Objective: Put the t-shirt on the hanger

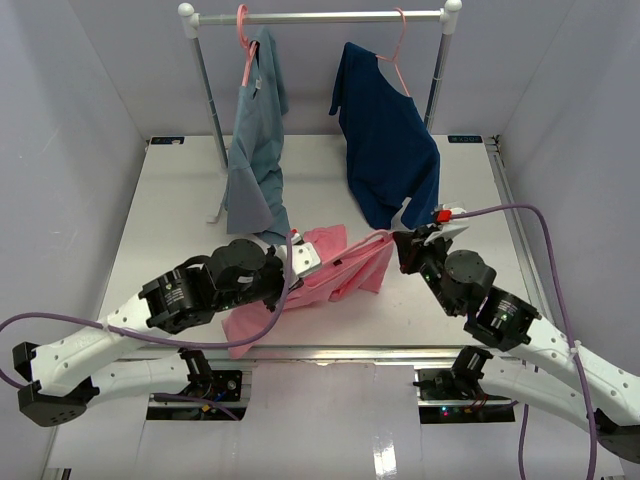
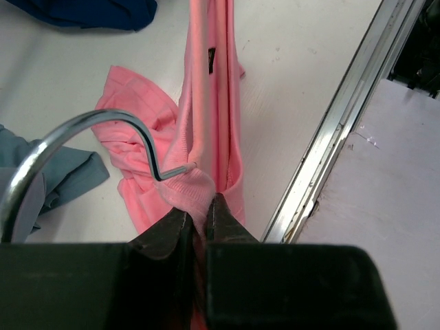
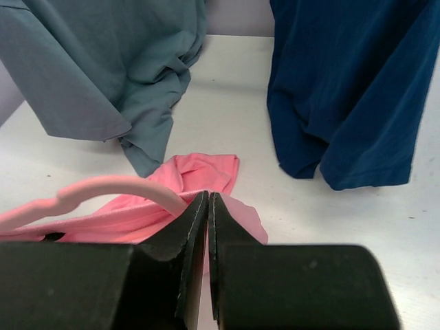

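The salmon-pink t-shirt (image 1: 335,272) is stretched between my two grippers just above the table's front middle, with part of it bunched on the table (image 2: 134,103). My left gripper (image 1: 300,258) is shut on a ribbed fold of the shirt (image 2: 199,206). The pink hanger's metal hook (image 2: 103,122) curves just left of those jaws. My right gripper (image 1: 400,243) is shut (image 3: 208,196) on the shirt's other edge (image 3: 234,206). The hanger's pink arm (image 3: 103,187) runs along the fabric and ends against the left finger.
A grey-blue shirt (image 1: 255,150) and a navy shirt (image 1: 385,150) hang on pink hangers from the rack rail (image 1: 320,17) at the back, their hems reaching the table. The table's metal front rail (image 2: 337,130) runs close beside the pink shirt.
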